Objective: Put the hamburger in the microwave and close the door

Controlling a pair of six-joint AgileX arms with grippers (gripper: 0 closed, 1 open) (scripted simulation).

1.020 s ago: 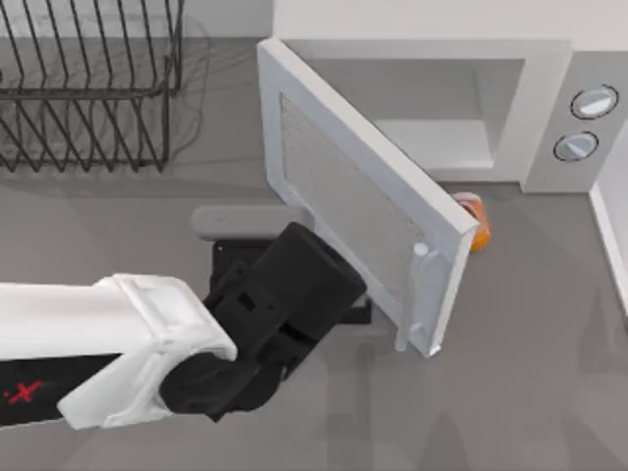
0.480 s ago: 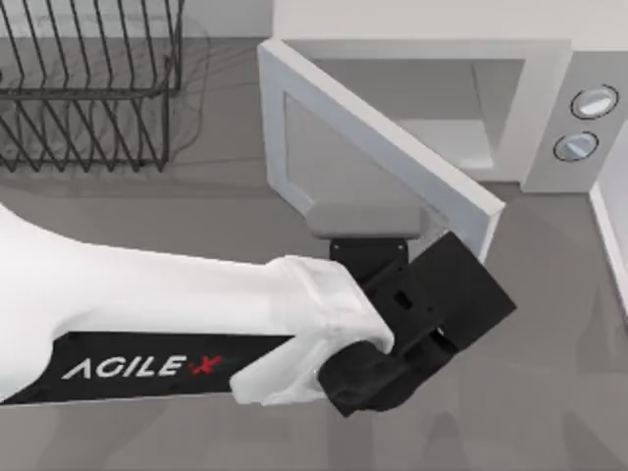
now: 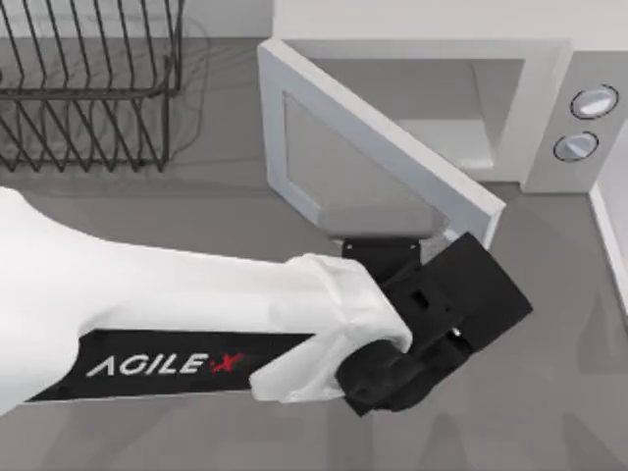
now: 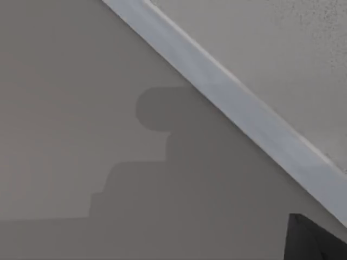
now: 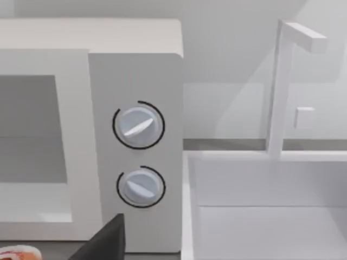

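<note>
The left arm [image 3: 147, 314] is a thick, smooth white shell, rounded along its length and widening toward the top view's left edge. Along its lower flank runs a black panel lettered "AGILE" in white capitals, followed by a red "X". The white casing ends in a moulded, slightly flared collar with softly stepped edges. Beyond the collar sits the wrist block [image 3: 442, 319], matt black and angular, built from boxy faceted sections with small recesses and a few pale specks like fastener heads. A flat, grey, rounded-rectangle plate [image 3: 385, 218] caps a black bracket on that wrist assembly.
</note>
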